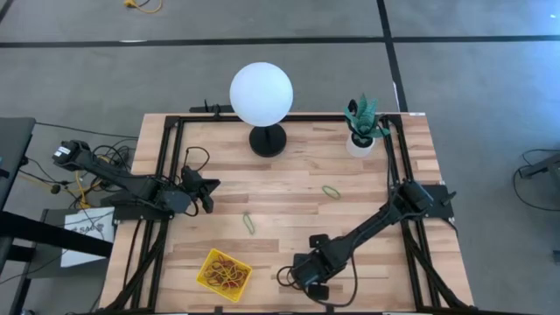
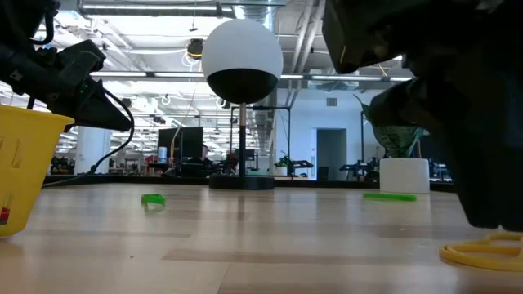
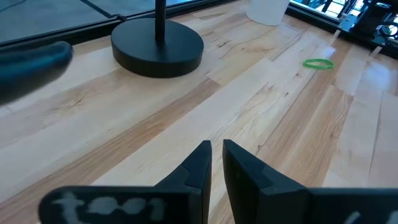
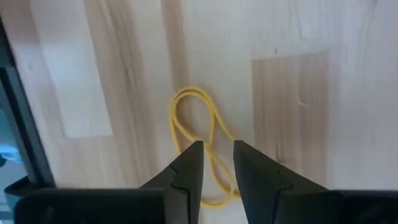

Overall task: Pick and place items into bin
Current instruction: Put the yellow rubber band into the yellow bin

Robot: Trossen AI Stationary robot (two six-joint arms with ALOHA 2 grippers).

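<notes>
The yellow bin [image 1: 225,274] sits near the table's near edge with several red and yellowish bands inside, and its wall shows in the low view [image 2: 20,171]. A yellowish rubber band [image 4: 198,134] lies flat on the wood, twisted into a figure of eight, and is also seen in the low view [image 2: 484,251]. My right gripper [image 4: 216,155] is directly above it, pointing down and open by a narrow gap, with the band's crossing between the fingertips. Two green bands [image 1: 248,222] [image 1: 331,191] lie loose on the table. My left gripper [image 3: 215,152] waits at the table's left, slightly open and holding nothing. My right gripper comes at the yellowish band from above, one fingertip [image 4: 194,152] on each side of the band's twisted middle [image 4: 211,149]. The band lies flat on the table. I cannot tell whether the fingertips touch it.
A globe lamp [image 1: 261,94] stands on a black base [image 1: 268,140] at the far side. A white plant pot [image 1: 360,144] is at the far right. A black frame rail [image 1: 394,166] runs along the table's sides, and cables hang off the left. Bare wood lies between the arms.
</notes>
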